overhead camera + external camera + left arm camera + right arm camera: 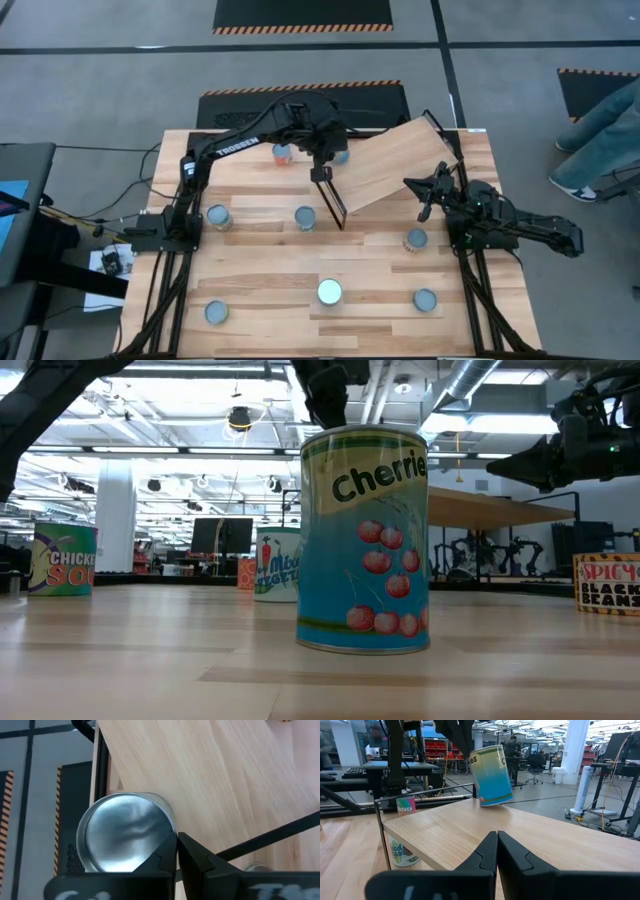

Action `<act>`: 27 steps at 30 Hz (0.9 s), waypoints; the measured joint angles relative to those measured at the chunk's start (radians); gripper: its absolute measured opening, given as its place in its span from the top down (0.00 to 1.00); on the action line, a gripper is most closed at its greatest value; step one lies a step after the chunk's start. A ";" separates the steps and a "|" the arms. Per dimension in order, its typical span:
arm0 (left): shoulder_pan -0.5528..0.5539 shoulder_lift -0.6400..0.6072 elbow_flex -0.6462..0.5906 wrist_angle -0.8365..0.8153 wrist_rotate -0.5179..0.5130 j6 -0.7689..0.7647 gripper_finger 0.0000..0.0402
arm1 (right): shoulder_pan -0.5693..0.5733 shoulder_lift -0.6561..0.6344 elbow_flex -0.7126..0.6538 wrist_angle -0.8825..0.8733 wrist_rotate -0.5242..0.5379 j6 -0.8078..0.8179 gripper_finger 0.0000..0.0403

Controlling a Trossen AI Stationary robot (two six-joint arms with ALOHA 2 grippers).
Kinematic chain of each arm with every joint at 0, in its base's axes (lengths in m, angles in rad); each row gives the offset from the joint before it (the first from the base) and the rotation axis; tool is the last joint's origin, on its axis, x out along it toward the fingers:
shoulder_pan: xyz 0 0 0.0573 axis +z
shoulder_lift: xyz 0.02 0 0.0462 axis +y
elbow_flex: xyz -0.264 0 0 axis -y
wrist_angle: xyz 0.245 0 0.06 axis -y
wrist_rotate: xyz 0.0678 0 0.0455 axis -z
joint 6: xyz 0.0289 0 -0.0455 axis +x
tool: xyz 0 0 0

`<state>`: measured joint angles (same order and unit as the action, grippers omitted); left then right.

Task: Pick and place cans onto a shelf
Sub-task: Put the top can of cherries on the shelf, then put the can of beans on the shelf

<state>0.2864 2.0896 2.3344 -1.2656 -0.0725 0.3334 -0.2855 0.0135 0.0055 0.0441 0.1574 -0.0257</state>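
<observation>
A teal cherries can point(491, 770) with a silvery lid point(122, 832) stands tilted on the plywood shelf point(395, 165), at its far left edge; it also shows in the high view point(341, 154). My left gripper point(177, 851) is shut, above the can and just beside its lid. My right gripper point(497, 847) is shut and empty, hovering at the shelf's right end point(424, 200). Several more cans stand upright on the table, among them an orange one point(283, 153) and a second cherries can point(365, 540) near the front. My left gripper comes from above with its shut fingers point(162, 855) beside the rim of the can's lid point(167, 827). I cannot tell whether they touch the rim. The can stands on the shelf board, tilted though the board is level.
The shelf's thin black frame point(332, 195) stands at the board's left end. Cans stand at the table's left point(218, 216), middle point(305, 216), right point(416, 240) and along the front point(216, 313) point(424, 300). A person's legs point(600, 140) show beyond the table's right side.
</observation>
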 joint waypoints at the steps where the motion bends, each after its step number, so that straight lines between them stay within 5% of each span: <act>1: -0.001 0.000 0.000 0.000 -0.003 0.001 1.00 | 0.000 0.000 0.000 0.000 0.000 0.000 0.92; 19: -0.005 -0.011 0.000 0.008 0.013 -0.023 1.00 | 0.000 0.000 0.000 0.000 0.000 0.000 0.92; 27: -0.006 -0.011 0.000 0.008 0.014 -0.031 0.92 | 0.000 0.000 0.000 0.000 0.000 0.000 0.92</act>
<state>0.2802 2.0785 2.3347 -1.2575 -0.0589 0.3026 -0.2855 0.0135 0.0055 0.0444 0.1574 -0.0257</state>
